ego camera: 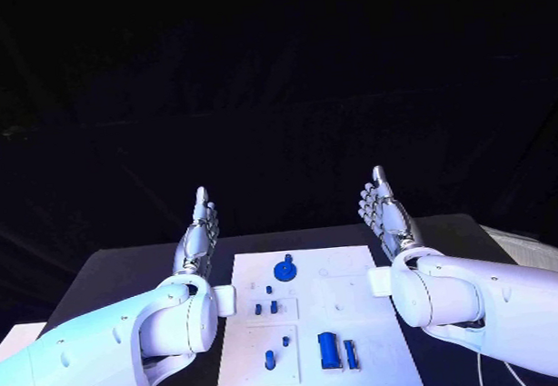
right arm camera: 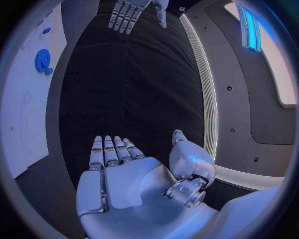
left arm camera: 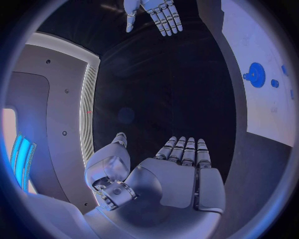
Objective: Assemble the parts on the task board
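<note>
Both the left hand and right hand are held spread, nothing grasped. The blue gear is judged light, stiff, and best pinched by its rim.

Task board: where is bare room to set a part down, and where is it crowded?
Free: the task board's far right patch, between the blue gear and the right hand. Crowded: the near half, around the blue block and small pegs.

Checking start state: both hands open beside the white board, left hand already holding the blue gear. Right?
Not quite. The left hand holds nothing; the blue gear lies on the white board, as the head view shows. Both hands, right hand included, are open beside the board.
</note>
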Action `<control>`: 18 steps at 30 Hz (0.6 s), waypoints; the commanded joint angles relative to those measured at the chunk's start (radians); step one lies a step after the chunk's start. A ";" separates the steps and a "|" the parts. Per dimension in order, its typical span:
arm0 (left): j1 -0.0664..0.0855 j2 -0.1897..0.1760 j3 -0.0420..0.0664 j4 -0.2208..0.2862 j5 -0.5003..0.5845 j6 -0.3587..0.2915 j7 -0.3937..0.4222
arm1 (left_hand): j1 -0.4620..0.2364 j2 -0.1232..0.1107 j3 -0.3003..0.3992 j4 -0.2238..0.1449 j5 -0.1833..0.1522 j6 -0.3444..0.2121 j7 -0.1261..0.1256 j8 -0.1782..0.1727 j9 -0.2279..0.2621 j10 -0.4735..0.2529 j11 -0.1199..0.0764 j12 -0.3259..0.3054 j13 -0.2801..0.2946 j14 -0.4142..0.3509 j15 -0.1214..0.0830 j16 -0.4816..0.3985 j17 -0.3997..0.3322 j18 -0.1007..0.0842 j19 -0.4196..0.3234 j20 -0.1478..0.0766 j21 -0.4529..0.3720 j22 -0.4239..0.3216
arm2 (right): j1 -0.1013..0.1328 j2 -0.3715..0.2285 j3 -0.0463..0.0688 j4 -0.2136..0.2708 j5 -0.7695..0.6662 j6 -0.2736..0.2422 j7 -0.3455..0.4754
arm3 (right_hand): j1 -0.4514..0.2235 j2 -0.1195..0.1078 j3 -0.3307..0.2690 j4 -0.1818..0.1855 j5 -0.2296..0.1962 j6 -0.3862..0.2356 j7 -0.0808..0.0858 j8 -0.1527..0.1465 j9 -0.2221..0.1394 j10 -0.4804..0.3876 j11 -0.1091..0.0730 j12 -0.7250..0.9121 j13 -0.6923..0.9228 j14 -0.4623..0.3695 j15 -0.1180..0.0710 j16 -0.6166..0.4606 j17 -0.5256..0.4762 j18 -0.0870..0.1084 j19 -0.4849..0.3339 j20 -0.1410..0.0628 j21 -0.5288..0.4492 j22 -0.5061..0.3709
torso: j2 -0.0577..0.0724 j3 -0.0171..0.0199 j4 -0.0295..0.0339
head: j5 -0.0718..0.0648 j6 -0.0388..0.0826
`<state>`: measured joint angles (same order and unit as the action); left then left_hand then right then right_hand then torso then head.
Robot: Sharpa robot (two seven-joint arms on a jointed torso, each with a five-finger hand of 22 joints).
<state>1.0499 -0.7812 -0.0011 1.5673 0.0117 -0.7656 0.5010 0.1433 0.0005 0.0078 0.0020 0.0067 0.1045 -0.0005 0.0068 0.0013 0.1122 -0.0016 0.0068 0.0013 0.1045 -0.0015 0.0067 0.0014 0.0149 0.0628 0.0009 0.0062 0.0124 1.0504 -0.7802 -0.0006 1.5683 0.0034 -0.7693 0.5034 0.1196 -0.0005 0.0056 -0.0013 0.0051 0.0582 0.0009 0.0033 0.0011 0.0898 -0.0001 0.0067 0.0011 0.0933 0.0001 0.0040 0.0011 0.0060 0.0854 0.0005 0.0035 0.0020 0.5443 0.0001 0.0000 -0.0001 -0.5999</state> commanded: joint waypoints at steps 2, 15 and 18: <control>0.000 0.001 0.001 0.003 -0.012 -0.004 0.019 | -0.046 0.000 -0.008 -0.002 -0.007 -0.033 0.000 -0.007 -0.001 -0.038 0.002 -0.007 -0.001 -0.105 0.001 -0.007 -0.001 -0.015 -0.063 -0.001 -0.006 -0.012 | 0.000 0.000 0.001 0.002 -0.003 -0.001 0.017 | -0.120 0.000 -0.006 0.001 -0.005 -0.058 -0.001 -0.003 -0.001 -0.090 0.000 -0.007 -0.001 -0.093 0.000 -0.004 -0.001 -0.006 -0.085 0.000 -0.003 -0.002 | 0.000 -0.0001 0.0000 | 0.000 0.000; 0.000 0.001 0.001 0.003 -0.012 -0.004 0.019 | -0.143 0.000 -0.008 -0.002 -0.007 -0.104 0.000 -0.007 -0.001 -0.112 0.002 -0.007 -0.001 -0.105 0.001 -0.007 -0.001 -0.015 -0.063 -0.001 -0.006 -0.012 | 0.000 0.000 0.001 0.002 -0.003 -0.001 0.017 | -0.120 0.000 -0.006 0.001 -0.005 -0.058 -0.001 -0.003 -0.001 -0.090 0.000 -0.007 -0.001 -0.093 0.000 -0.004 -0.001 -0.006 -0.085 0.000 -0.003 -0.002 | 0.000 -0.0001 0.0000 | 0.000 0.000; 0.000 0.001 0.001 0.003 -0.012 -0.004 0.019 | -0.143 0.000 -0.008 -0.002 -0.007 -0.104 0.000 -0.007 -0.001 -0.112 0.002 -0.007 -0.001 -0.105 0.001 -0.007 -0.001 -0.015 -0.063 -0.001 -0.006 -0.012 | 0.000 0.000 0.001 0.002 -0.003 -0.001 0.017 | -0.120 0.000 -0.006 0.001 -0.005 -0.058 -0.001 -0.003 -0.001 -0.090 0.000 -0.007 -0.001 -0.093 0.000 -0.004 -0.001 -0.006 -0.085 0.000 -0.003 -0.002 | 0.000 -0.0001 0.0000 | 0.000 0.000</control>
<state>1.0498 -0.7813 -0.0011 1.5676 0.0107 -0.7683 0.5020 0.0077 0.0000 0.0056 -0.0003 0.0068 0.0049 -0.0006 0.0068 0.0012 0.0053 -0.0002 0.0068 0.0017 0.0055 0.0002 0.0067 0.0015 0.0149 0.0036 0.0002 0.0063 0.0009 1.0504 -0.7803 -0.0006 1.5684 0.0061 -0.7716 0.5056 0.0055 -0.0002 0.0056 -0.0013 0.0052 0.0036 -0.0003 0.0034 0.0016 0.0049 -0.0006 0.0067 0.0014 0.0051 -0.0002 0.0040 0.0010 0.0060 0.0047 0.0003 0.0033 0.0010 0.5442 0.0000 0.0000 -0.0001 -0.5998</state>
